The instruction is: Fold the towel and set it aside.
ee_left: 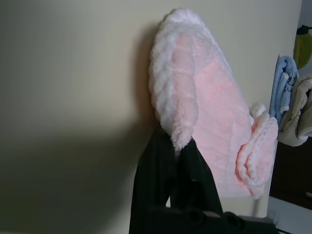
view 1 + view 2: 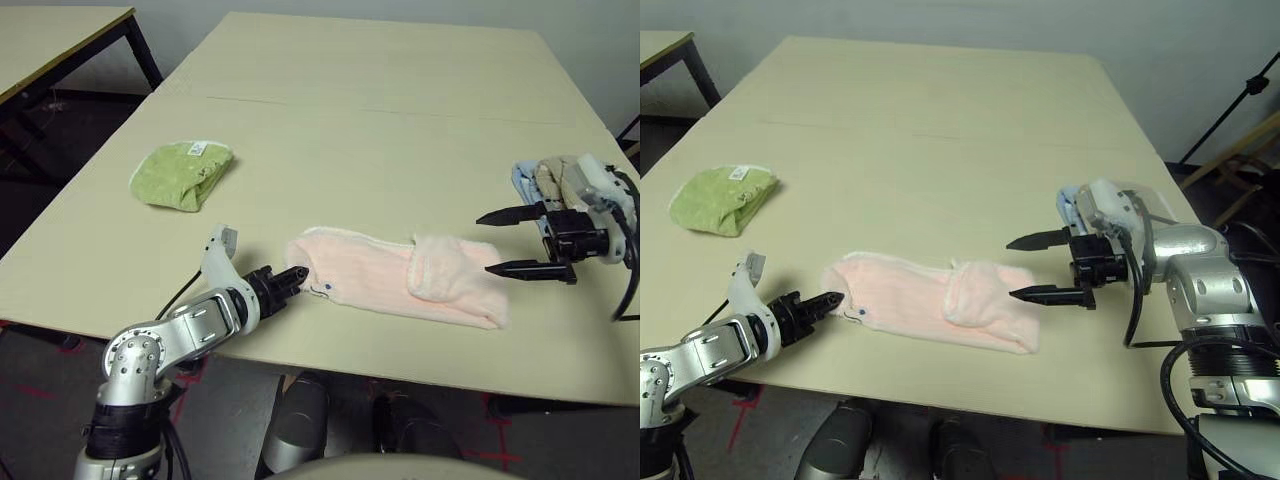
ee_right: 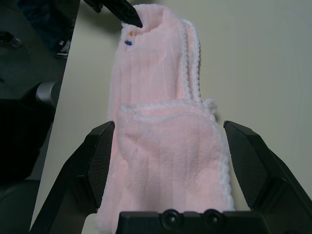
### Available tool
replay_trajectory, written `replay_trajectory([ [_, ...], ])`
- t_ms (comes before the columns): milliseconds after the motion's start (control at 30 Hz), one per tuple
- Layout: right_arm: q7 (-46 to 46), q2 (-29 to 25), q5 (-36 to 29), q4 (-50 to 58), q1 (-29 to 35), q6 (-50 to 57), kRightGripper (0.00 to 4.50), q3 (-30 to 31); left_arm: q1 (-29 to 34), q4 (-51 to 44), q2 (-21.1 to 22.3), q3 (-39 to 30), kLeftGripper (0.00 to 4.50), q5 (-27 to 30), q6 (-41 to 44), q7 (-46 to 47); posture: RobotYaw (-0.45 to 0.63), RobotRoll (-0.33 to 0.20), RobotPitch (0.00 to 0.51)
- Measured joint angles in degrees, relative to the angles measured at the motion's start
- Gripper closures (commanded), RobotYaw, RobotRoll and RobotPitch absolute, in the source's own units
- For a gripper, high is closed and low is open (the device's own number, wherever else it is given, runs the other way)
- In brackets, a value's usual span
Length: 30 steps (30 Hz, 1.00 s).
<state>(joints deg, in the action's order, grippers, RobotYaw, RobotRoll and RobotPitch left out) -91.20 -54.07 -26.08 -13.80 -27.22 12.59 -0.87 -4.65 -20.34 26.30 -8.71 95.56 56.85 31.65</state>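
We see a broad pale beige worktop with a faint seam running across it, a second table with dark legs off beyond its far left corner, dark flooring below and a plain light wall behind. Our left end effector reaches in low from the near edge on a bent silver forearm, its two black fingers drawn together on the near-left end of the towel; in the left wrist view the white-edged hem sits pinched between the fingertips. The towel, pale pink with white stitched edging, stretches from that end effector across to the right one, its right end folded back over itself into a smaller flap. Our right end effector hangs level just past that folded end, fingers spread wide and holding nothing, the flap lying between them in the right wrist view. Directly behind the right end effector rest folded beige and blue towels. Well beyond the left end effector, farther left, lies a bunched light green towel.
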Motion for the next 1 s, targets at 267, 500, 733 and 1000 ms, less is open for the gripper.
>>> replay_trajectory([
  [267,-0.29,-0.03,0.08,-0.02,1.02,0.61,0.00,-0.04,-1.80,3.30,4.25,-2.25,4.46,-1.51,-2.05,-3.38,0.21,0.000,0.166],
  [500,-0.82,-1.17,-0.02,0.57,2.77,1.50,0.00,-0.04,-2.50,5.22,7.03,-6.35,4.46,-3.92,-3.47,-5.70,0.21,0.000,0.160],
  [733,-0.83,-1.70,-0.68,1.63,3.70,1.88,0.00,-0.03,-2.42,7.24,9.81,-10.02,4.46,-6.02,-3.54,-7.49,0.21,0.000,0.153],
  [1000,-0.83,-2.38,-1.33,2.13,3.95,2.83,0.00,-0.01,-0.56,9.11,14.57,-14.63,4.46,-7.74,-2.31,-11.59,0.21,0.000,0.151],
])
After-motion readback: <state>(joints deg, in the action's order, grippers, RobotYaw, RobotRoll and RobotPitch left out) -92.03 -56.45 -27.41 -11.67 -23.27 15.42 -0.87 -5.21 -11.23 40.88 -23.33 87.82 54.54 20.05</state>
